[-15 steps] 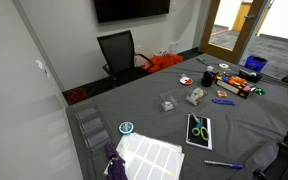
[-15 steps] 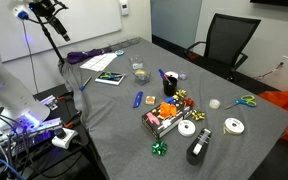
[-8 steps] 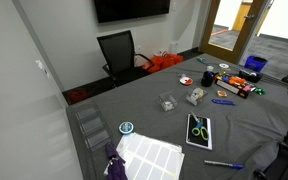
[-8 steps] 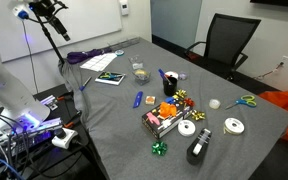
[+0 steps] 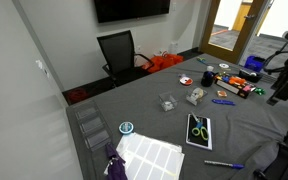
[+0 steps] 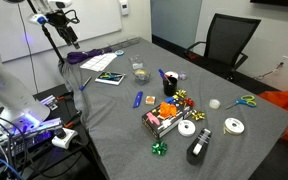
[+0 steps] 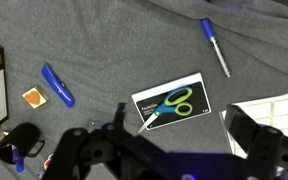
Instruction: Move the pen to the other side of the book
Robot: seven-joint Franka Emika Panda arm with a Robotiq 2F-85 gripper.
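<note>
The fingers [image 7: 269, 150] seem spread wide and empty above the bench [image 7: 104, 40]; the pen [image 7: 215, 46] lies flat, near the book [image 7: 172, 105] but apart. Slim and low, it could roll or slip from a misaligned pinch

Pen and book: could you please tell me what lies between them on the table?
Nothing does. In the wrist view, the stretch between the pen and the book is bare grey cloth, and the two lie apart.

Arm [image 6: 50, 12] held high, hand [image 7: 175, 122] pointing straight down, fingers [image 7: 256, 142] spread wide apart
</note>
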